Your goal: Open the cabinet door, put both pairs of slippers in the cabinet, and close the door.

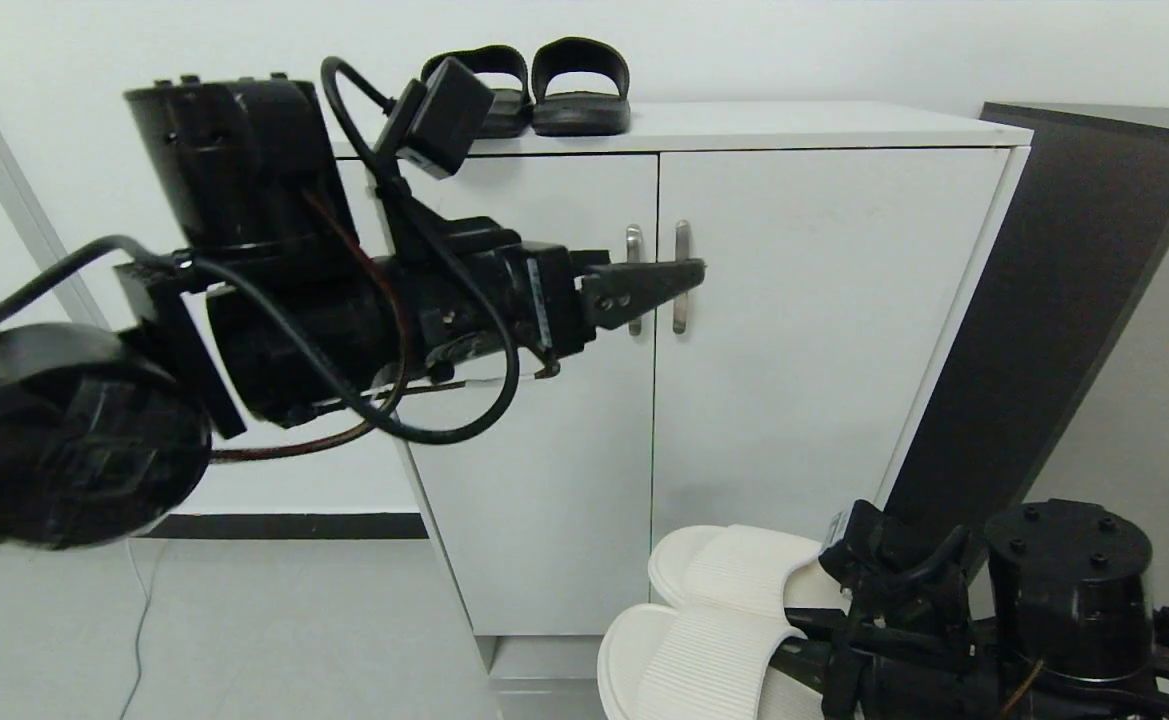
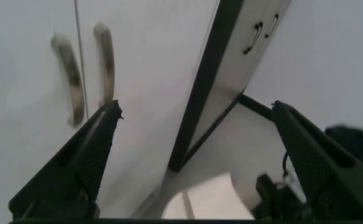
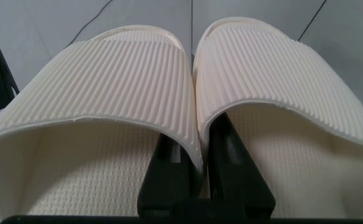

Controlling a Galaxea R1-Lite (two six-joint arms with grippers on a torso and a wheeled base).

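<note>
Left gripper (image 1: 689,270), fingers apart, hangs level at the shut white two-door cabinet's (image 1: 804,350) steel handles (image 1: 680,312). Right gripper (image 3: 203,193) is clamped on the cream ribbed slippers (image 1: 714,620), which lie side by side with toes towards the cabinet's foot. Black slide slippers (image 1: 544,90) rest on top.

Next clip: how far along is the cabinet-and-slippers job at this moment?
Done: the white slippers are picked up, the right gripper shut on them low before the cabinet. In hand: the left gripper, fingers open, is at the door handles; both doors are shut. Left: open a door, stow the white pair and the black slippers on the cabinet top, close up.
</note>
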